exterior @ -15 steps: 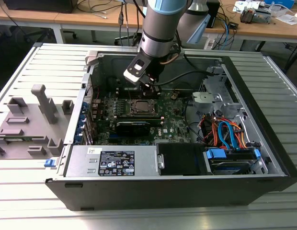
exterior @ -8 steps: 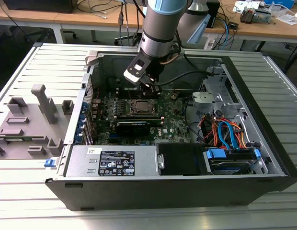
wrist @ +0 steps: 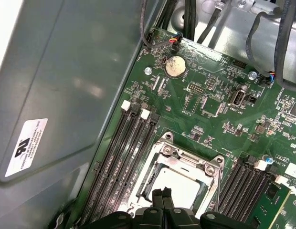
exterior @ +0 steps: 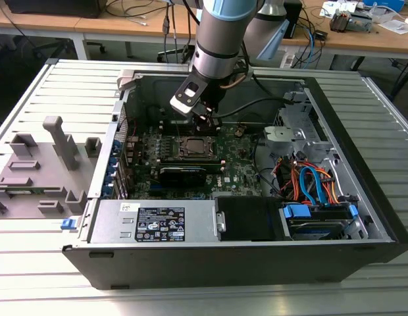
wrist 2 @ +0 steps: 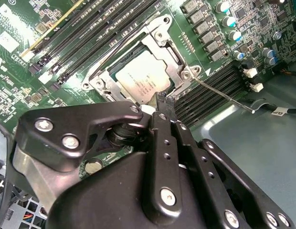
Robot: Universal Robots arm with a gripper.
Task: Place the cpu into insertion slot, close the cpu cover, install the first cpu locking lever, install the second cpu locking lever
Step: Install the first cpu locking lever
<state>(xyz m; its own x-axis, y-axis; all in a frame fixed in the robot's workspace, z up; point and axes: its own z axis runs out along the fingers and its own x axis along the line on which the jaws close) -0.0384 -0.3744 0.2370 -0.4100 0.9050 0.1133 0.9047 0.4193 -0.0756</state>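
1. Over the insertion slot (exterior: 193,147), the gripper (wrist 2: 162,101) hangs with jaws pressed together, pinching nothing.
2. The cpu (wrist 2: 141,78) lies seated in the slot, framed by the cpu cover (wrist 2: 173,59).
3. Judgement: the chip is light, stiff and fragile, so hold it by the edges. The wire locking lever (wrist 2: 224,95) looks springy and slippery.

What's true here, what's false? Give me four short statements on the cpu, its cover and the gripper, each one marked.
1. The cpu lies in the insertion slot. True.
2. The cpu cover stands raised upright. False: it lies flat around the chip.
3. The gripper holds the cpu. False: its fingers are shut and empty, close by the socket's edge.
4. A thin lever juts out from the socket's corner. True.
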